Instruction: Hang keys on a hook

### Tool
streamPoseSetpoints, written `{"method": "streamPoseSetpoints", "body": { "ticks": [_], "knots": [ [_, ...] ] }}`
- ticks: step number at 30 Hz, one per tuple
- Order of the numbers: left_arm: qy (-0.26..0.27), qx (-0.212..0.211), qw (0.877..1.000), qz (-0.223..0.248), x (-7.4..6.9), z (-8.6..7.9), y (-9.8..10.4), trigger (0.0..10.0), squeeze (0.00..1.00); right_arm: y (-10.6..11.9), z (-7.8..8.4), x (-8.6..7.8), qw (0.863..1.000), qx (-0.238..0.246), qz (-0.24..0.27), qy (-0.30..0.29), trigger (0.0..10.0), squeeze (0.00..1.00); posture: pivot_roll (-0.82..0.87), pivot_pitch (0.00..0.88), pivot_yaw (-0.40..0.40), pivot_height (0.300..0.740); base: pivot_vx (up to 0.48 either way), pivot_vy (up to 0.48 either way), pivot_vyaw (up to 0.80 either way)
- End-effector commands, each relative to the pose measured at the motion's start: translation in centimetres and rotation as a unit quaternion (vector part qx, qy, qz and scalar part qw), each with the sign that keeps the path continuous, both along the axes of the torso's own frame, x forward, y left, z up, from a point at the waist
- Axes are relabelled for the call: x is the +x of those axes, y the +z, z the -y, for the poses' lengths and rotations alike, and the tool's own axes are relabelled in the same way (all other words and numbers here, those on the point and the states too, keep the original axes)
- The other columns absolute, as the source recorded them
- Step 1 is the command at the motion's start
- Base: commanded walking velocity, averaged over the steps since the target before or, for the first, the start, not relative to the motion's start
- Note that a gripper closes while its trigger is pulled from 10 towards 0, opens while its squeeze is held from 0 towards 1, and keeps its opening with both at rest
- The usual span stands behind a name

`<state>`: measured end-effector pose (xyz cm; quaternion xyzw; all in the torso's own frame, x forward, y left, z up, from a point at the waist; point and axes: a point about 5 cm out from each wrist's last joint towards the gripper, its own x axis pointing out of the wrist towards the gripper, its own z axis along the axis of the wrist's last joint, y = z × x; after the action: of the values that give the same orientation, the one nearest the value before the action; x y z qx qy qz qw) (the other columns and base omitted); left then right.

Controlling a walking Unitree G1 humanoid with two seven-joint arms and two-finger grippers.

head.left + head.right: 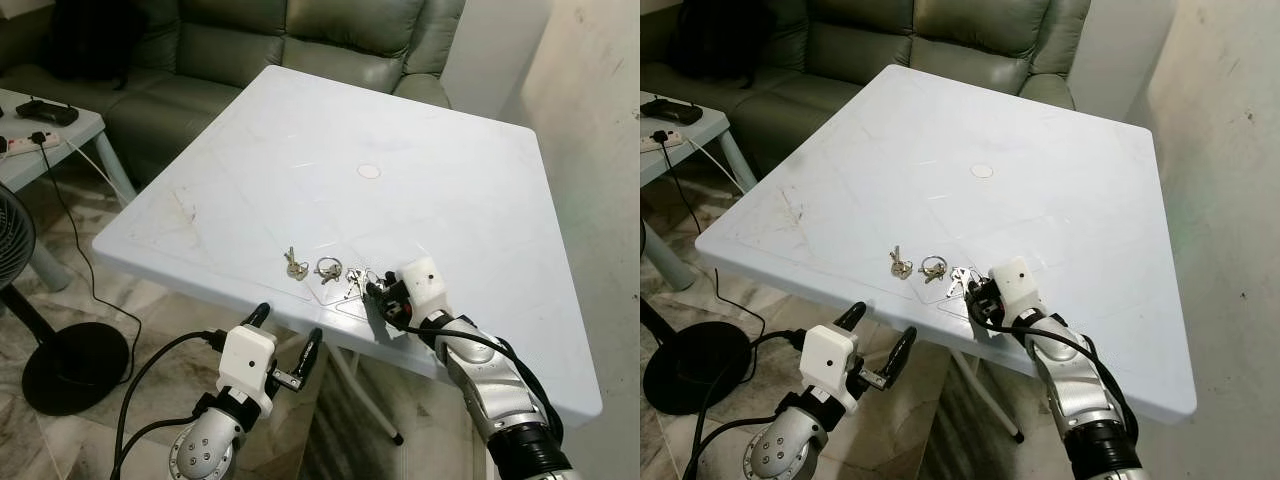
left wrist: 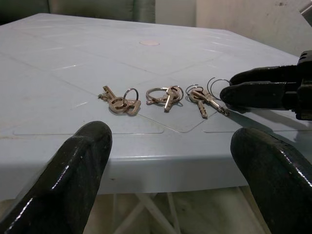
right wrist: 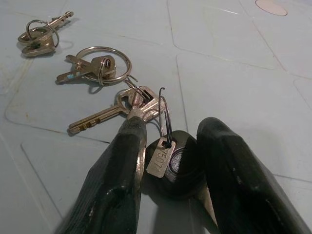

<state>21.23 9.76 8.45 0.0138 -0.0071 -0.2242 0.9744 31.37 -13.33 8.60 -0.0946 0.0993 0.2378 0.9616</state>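
One tagged key bunch lies between the open right claw's fingers.

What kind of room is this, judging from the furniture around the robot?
Probably a home living room: a grey-green sofa stands behind the white plastic table, a floor fan stands at the robot's left, and three key bunches lie on the table.

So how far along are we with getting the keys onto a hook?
Early stage. Nothing is hung: three bunches of metal keys lie on the white plastic table. In hand: the right end effector has its fingers around the rightmost bunch's black round fob, resting on the table, not lifted. The left end effector hovers open in front of the table edge. Left: close, lift, carry to a hook.
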Motion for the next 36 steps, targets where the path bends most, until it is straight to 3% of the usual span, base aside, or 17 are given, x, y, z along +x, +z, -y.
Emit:
{"method": "streamPoseSetpoints", "body": {
  "ticks": [1,15,16,17,18,20,23,27,30,32,35,36],
  "knots": [
    [-0.005,0.005,1.0,-0.001,-0.03,0.29,0.04,10.0,0.0,0.54,0.03,0.15,1.0,0.002,0.011,-0.001,10.0,0.0,0.01,0.07,-0.104,0.74,0.0,0.0,0.0],
    [-0.002,0.005,1.0,0.0,0.0,0.33,0.03,10.0,0.0,1.1,-0.54,0.5,1.0,0.014,0.02,0.003,10.0,0.0,0.02,0.071,-0.108,0.74,0.0,0.0,0.0],
    [-0.001,0.005,1.0,0.0,-0.01,0.34,0.02,10.0,0.0,1.14,-0.58,0.51,1.0,0.015,0.02,0.003,9.3,0.0,0.02,0.071,-0.108,0.74,0.0,0.0,0.0],
    [-0.002,0.004,1.0,0.0,-0.03,0.36,0.01,10.0,0.0,1.13,-0.63,0.53,1.0,0.016,0.02,0.003,6.9,0.0,0.02,0.071,-0.108,0.74,0.0,0.0,0.0],
    [-0.001,0.004,1.0,-0.001,-0.03,0.36,0.01,10.0,0.0,1.1,-0.65,0.53,1.0,0.016,0.019,0.004,6.9,0.0,0.02,0.071,-0.108,0.74,0.0,0.0,0.0],
    [-0.001,0.004,1.0,-0.001,-0.03,0.36,-0.01,10.0,0.0,1.03,-0.67,0.51,1.0,0.014,0.018,0.005,2.6,0.0,0.02,0.071,-0.108,0.74,0.0,0.0,0.0],
    [0.0,0.004,1.0,0.0,-0.04,0.38,0.05,10.0,0.0,1.01,-0.61,0.5,1.0,0.011,0.017,0.005,3.3,0.0,0.02,0.076,-0.111,0.74,0.0,0.0,0.0],
    [0.001,0.004,1.0,0.0,-0.05,0.39,0.08,10.0,0.0,0.98,-0.61,0.54,1.0,0.01,0.016,0.003,2.5,0.0,0.02,0.078,-0.111,0.74,0.0,0.0,0.0],
    [0.001,0.004,1.0,0.0,-0.05,0.39,0.08,10.0,0.0,0.93,-0.63,0.53,1.0,0.008,0.016,0.003,3.1,0.0,0.02,0.078,-0.112,0.74,0.0,0.0,0.0],
    [0.001,0.004,1.0,0.0,-0.06,0.4,0.09,10.0,0.0,0.94,-0.62,0.52,1.0,0.008,0.016,0.004,4.4,0.0,0.02,0.08,-0.113,0.74,0.0,0.0,0.0],
    [0.003,0.003,1.0,0.0,-0.04,0.35,0.12,10.0,0.0,0.89,-0.59,0.58,1.0,0.006,0.015,0.003,9.2,0.0,0.02,0.083,-0.113,0.74,0.0,0.0,0.0],
    [0.003,0.003,1.0,0.0,-0.04,0.35,0.12,10.0,0.0,0.88,-0.59,0.58,1.0,0.006,0.015,0.003,9.2,0.0,0.02,0.083,-0.113,0.74,0.0,0.0,0.0]
  ]
}}
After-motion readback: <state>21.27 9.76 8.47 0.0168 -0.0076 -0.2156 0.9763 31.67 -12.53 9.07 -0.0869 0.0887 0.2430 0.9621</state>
